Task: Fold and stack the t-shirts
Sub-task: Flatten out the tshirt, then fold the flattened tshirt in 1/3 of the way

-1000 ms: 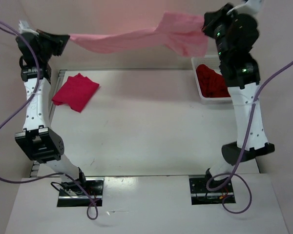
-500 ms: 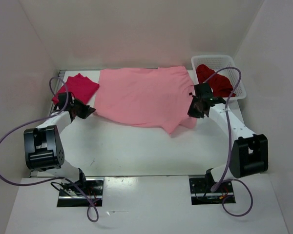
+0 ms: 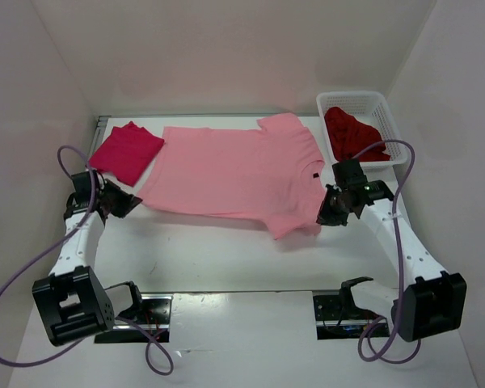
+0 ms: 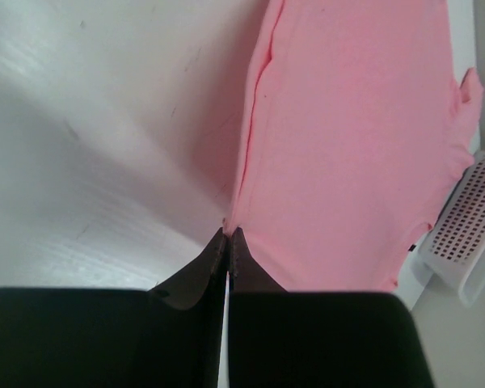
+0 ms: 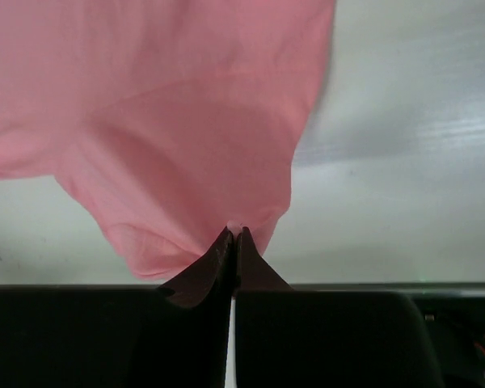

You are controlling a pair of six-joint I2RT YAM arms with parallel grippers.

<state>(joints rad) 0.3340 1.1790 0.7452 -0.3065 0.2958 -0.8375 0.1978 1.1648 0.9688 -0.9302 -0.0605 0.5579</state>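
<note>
Saw the pink shirt (image 3: pixel 234 174) spread out almost flat on the table (image 3: pixel 226 255), in the middle and a bit to the far side. Saw its bottom edge on the left and its sleeves on the right. Noticed the near sleeve lay a bit bunched up, not smooth like the other parts

Found the left gripper (image 3: pixel 136 200) low by the table, squeezed tight on the near left corner of the pink shirt. From the left wrist, saw both fingers (image 4: pixel 198 275) pressed together with the thin edge of the cloth pinched at their tips

Found the right gripper (image 3: pixel 324 217) low too, squeezed tight on the pink shirt by the bunched near sleeve. From the right wrist, saw a small bit of pink cloth caught at the very tips, with the shirt hanging in a soft fold just past them

Spotted the bright red shirt (image 3: pixel 125 151) folded at the far left, just beside the far left corner of the pink shirt

Spotted the dark red shirt (image 3: pixel 352 133) crumpled inside the white basket (image 3: pixel 373 99) at the far right, just beside the far sleeve
</note>
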